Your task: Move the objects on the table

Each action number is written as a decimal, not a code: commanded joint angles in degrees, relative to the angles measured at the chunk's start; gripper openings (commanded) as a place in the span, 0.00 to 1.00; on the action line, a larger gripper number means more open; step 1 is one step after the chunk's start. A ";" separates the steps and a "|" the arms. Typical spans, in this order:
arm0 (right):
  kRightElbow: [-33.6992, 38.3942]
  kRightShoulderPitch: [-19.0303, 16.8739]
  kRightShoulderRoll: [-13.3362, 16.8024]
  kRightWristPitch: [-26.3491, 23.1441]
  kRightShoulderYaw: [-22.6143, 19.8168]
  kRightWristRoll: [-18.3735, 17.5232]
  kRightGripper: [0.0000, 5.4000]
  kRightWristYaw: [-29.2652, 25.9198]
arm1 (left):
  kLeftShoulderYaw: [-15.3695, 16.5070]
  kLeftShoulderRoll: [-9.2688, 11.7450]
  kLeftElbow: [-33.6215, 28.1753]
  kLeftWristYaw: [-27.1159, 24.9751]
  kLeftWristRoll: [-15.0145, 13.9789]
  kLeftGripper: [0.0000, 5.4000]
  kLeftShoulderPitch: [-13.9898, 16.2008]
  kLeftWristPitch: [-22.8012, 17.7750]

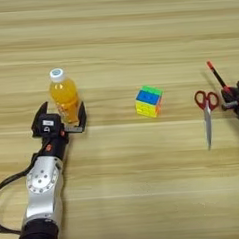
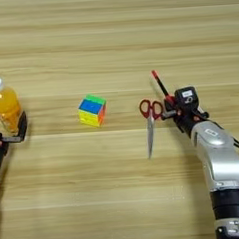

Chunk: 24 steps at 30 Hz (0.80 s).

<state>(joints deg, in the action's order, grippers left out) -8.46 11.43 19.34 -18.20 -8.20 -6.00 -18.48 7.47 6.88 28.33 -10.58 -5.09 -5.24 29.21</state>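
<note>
The left gripper [image 1: 62, 114] stood spread wide, its two black fingers flanking the base of the upright bottle [image 1: 64, 96] on the table [image 1: 125, 181]. The right gripper [image 2: 171, 104] was clenched on the lower end of the pen [image 2: 160, 84], red cap pointing away. Scissors [image 2: 150, 120] lay just left of it, a colour cube [image 2: 92, 110] further left.

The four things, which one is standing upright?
The orange drink bottle, white cap up, between the left claw fingers. The cube and scissors lie flat, and the pen is held in the right claw.
</note>
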 commanded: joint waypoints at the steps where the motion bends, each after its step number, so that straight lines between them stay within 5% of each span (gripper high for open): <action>1: -2.70 0.08 -0.32 -0.12 -0.05 0.13 0.14 1.00 | -0.15 -0.12 -0.60 0.01 -0.32 1.00 0.56 -1.18; 24: -9.41 0.50 -1.51 1.69 1.24 0.41 0.14 2.10 | 0.36 0.29 -0.81 -0.30 -0.69 1.00 0.72 -1.21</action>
<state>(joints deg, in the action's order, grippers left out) -16.95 11.82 17.66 -15.88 -7.10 -5.95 -16.72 7.75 6.92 28.12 -10.70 -5.20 -5.18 29.03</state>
